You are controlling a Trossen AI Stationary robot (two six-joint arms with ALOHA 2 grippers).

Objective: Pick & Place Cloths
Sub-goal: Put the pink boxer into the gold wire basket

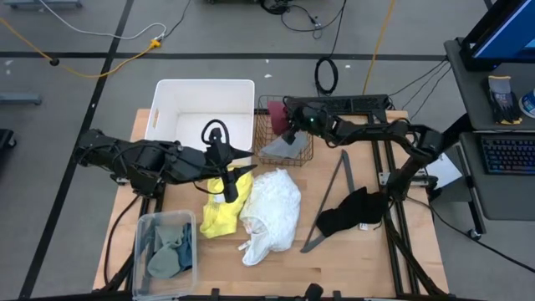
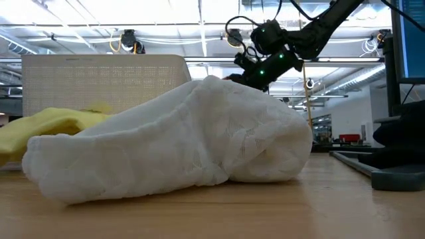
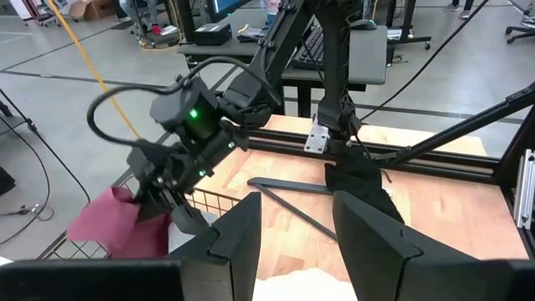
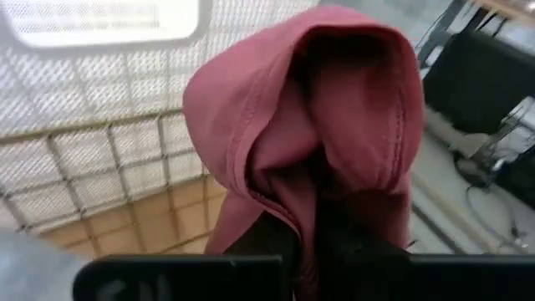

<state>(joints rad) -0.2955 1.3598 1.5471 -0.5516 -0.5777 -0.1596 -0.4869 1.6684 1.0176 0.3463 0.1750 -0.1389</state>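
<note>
Right pincer (image 1: 288,127) is clamped on a maroon cloth (image 4: 309,142), bunched and draped hood-like over its fingers, above the wire basket (image 1: 306,155) at the desk's far edge. A grey cloth (image 1: 282,149) lies in that basket. Left pincer (image 1: 230,182) hovers partly open, empty, over one crumpled yellow cloth (image 1: 219,216) mid-desk. One white cloth (image 1: 272,213) sits beside it, one black cloth (image 1: 351,211) toward the right edge. Sage and teal cloths (image 1: 167,247) fill the clear tub (image 1: 142,224) at the near-left corner; count unclear.

Wooden table (image 1: 393,259), and on it: white bin (image 1: 205,96), wire basket (image 1: 266,107), clear tub (image 1: 144,230), yellow cloth (image 1: 219,216), white cloth (image 1: 272,213), black cloth (image 1: 351,211) apparently draped over the black bar (image 1: 341,171).
</note>
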